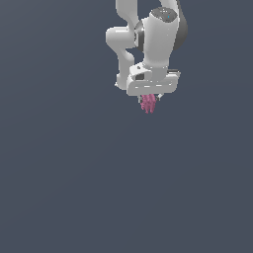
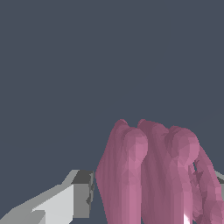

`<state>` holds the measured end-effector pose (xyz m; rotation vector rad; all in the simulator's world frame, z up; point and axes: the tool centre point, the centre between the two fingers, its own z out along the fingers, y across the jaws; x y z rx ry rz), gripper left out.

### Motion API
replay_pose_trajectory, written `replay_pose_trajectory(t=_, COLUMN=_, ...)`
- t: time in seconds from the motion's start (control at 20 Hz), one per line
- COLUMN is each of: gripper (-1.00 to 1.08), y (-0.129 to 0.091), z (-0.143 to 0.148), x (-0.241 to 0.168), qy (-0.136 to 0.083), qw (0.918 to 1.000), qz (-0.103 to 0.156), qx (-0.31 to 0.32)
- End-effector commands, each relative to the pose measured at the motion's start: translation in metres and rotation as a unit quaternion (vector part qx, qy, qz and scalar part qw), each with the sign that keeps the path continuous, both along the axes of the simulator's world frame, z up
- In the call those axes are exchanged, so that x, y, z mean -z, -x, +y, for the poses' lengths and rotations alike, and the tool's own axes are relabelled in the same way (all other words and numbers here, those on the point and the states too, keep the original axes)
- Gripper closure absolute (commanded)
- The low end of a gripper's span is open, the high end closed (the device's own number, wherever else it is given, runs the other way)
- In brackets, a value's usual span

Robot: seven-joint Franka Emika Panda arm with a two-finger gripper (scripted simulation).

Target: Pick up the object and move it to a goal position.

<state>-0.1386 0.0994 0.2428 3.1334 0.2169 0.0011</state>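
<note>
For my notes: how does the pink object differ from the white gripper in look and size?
The pink object is magenta, with thin ridges; the gripper is white and smooth. The object is narrower than the gripper's body. The object hangs below it, between the fingers. Both are off the ground.

I see flat, even light, little glare and no cast shadows. Coarse, blocky rendering; the arm (image 1: 148, 44) is shaded darker on its exterior view's right flank.
</note>
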Motion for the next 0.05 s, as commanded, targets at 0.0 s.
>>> replay_pose_trajectory(t=0.0, gripper=1.08, y=0.0009, z=0.0012, x=-0.0021, qy=0.000, qw=1.0000, qz=0.000, qx=0.000)
